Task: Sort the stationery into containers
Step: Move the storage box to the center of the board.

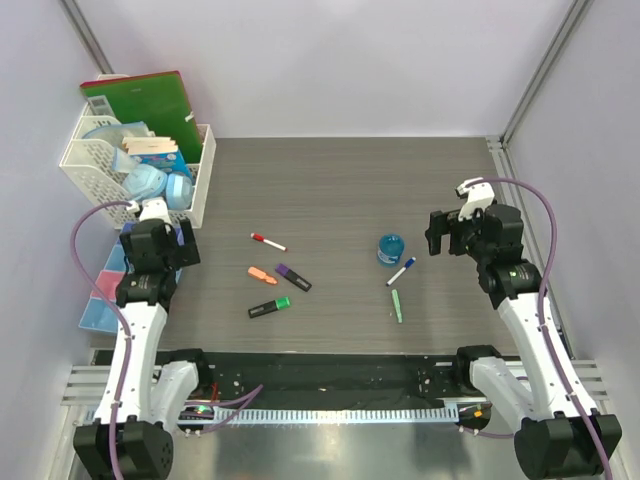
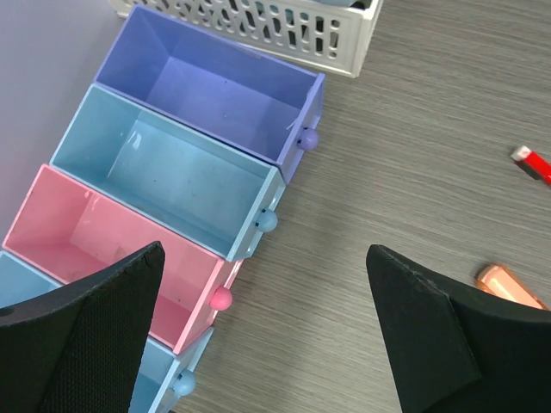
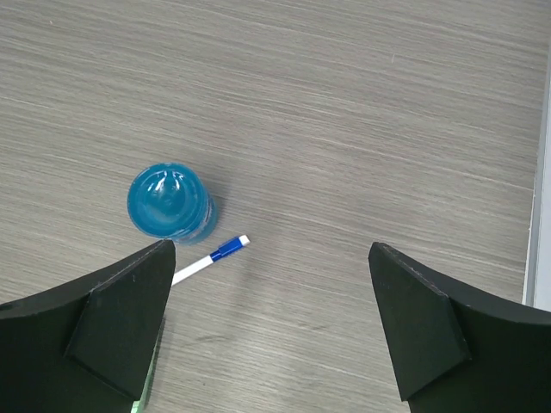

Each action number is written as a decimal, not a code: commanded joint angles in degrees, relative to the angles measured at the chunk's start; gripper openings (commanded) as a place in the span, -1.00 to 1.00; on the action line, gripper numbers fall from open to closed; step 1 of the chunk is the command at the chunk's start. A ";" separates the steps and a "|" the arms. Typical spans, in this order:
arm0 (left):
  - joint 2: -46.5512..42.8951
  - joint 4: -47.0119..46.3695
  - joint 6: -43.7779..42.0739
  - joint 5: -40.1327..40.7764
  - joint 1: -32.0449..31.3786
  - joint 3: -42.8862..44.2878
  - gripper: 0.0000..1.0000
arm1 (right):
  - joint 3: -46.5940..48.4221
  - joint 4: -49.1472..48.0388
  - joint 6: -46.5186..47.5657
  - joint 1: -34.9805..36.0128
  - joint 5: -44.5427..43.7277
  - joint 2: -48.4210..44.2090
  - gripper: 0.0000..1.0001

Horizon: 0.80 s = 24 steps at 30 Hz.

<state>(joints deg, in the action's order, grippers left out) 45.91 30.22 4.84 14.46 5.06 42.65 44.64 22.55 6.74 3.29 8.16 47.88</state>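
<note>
On the table lie a red-capped marker (image 1: 268,241), an orange highlighter (image 1: 262,275), a purple-black highlighter (image 1: 293,277), a green-black highlighter (image 1: 270,307), a blue bottle (image 1: 390,249), a blue-capped marker (image 1: 401,271) and a pale green pen (image 1: 397,305). My left gripper (image 2: 267,335) is open and empty beside the joined bins: purple (image 2: 215,82), light blue (image 2: 164,168), pink (image 2: 103,241) and blue (image 2: 26,284), all empty where visible. My right gripper (image 3: 271,331) is open and empty, just right of the bottle (image 3: 170,202) and blue-capped marker (image 3: 211,256).
A white lattice basket (image 1: 82,152) with masks and papers stands at the back left, just behind the bins, with a green folder (image 1: 140,100) in it. My left arm hides most of the bins in the top view. The table's right edge (image 3: 538,172) is near my right gripper.
</note>
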 commanded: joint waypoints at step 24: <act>27.82 -6.56 8.26 -10.94 22.98 11.49 0.99 | 1.33 0.57 9.60 -0.04 5.28 2.04 1.00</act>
<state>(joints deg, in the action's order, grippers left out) 71.99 27.27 12.45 6.87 26.89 53.23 43.72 22.90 15.25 3.29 11.35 49.54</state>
